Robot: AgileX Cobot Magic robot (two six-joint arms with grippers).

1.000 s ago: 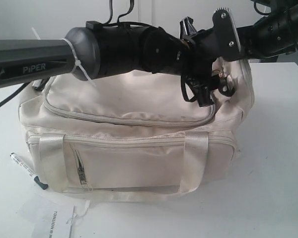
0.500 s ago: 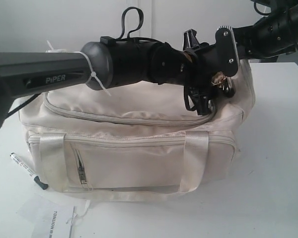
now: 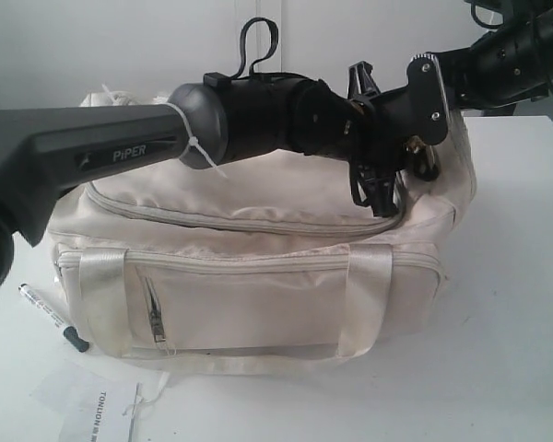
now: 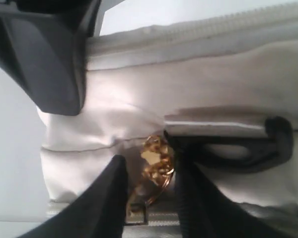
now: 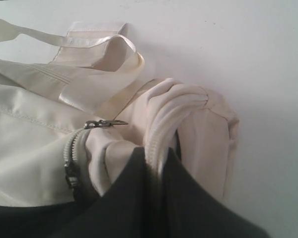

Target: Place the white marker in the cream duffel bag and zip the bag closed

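The cream duffel bag (image 3: 258, 267) sits in the middle of the table with its curved top zipper run closed along the front. The white marker (image 3: 44, 315) lies on the table by the bag's lower left corner, away from both grippers. My left gripper (image 3: 382, 195) reaches across to the bag's right top corner. In the left wrist view its jaws (image 4: 150, 167) stand slightly apart, with the gold zipper pull (image 4: 156, 161) between them. My right gripper (image 3: 424, 152) is shut on a fold of the bag's end seam (image 5: 161, 126), the gripper (image 5: 159, 157) pinching it.
A printed white paper sheet (image 3: 92, 407) lies at the front left. A dark zipper pull (image 5: 105, 123) and the webbing handles (image 5: 97, 59) show beside the pinched end. A black strap buckle (image 4: 268, 144) sits next to the gold pull. Bare table (image 3: 507, 304) lies right of the bag.
The left arm has swung down and to the right, its gripper staying at the bag's right top corner. The right gripper stayed put and the pinched bag end shifted slightly right.
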